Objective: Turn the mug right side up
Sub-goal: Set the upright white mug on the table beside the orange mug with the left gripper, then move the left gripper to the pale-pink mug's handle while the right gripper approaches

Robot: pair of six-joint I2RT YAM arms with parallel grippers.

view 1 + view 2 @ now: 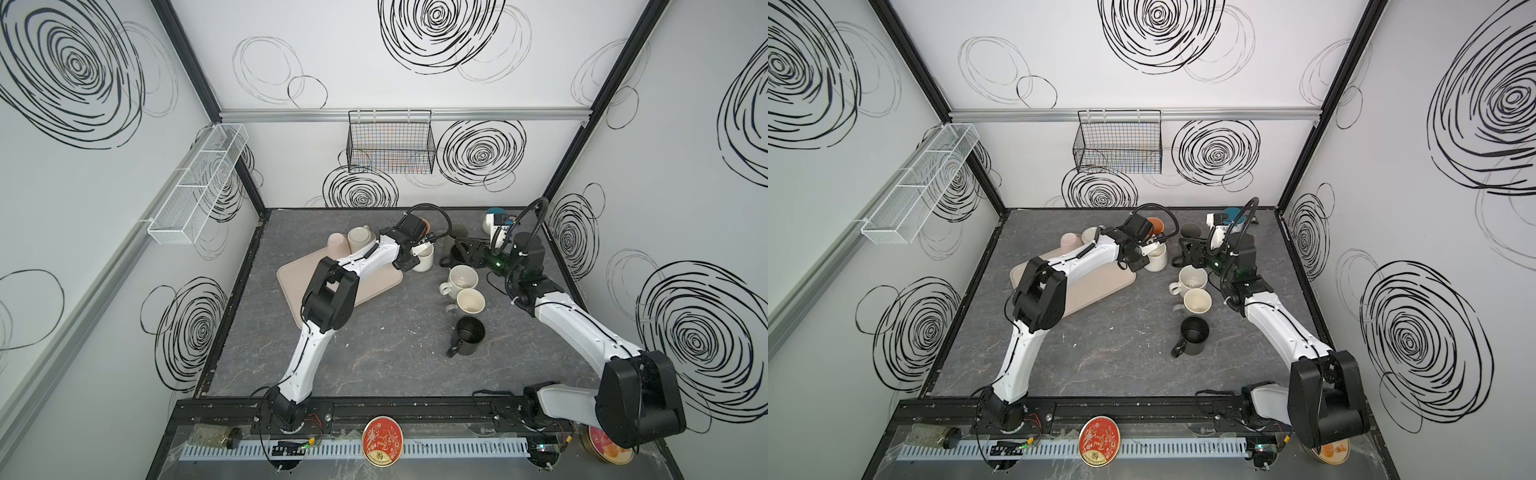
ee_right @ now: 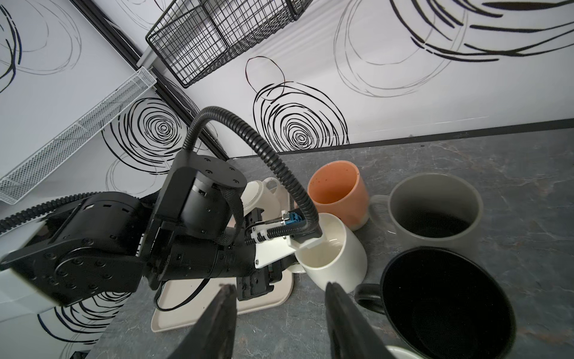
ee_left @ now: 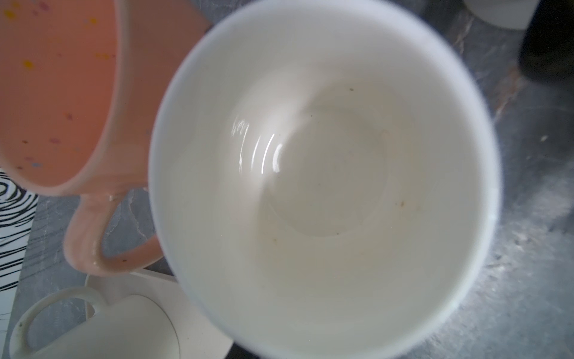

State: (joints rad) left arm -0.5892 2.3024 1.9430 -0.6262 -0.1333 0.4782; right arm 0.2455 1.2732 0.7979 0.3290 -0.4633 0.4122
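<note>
The white mug stood upright on the bench. The left end effector was beside it, grip unclear. The right end effector gaped, empty.

left hand angled down, right hand parted

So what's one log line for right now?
white mug: upright beside tray | left gripper: at mug, grip unclear | right gripper: open, empty, near black mug

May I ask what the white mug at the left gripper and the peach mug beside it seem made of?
White mug: likely glazed ceramic, glossy; sharp light streaks inside. Peach mug: probably ceramic, satin speckled glaze; coloured flecks, softer sheen.
</note>
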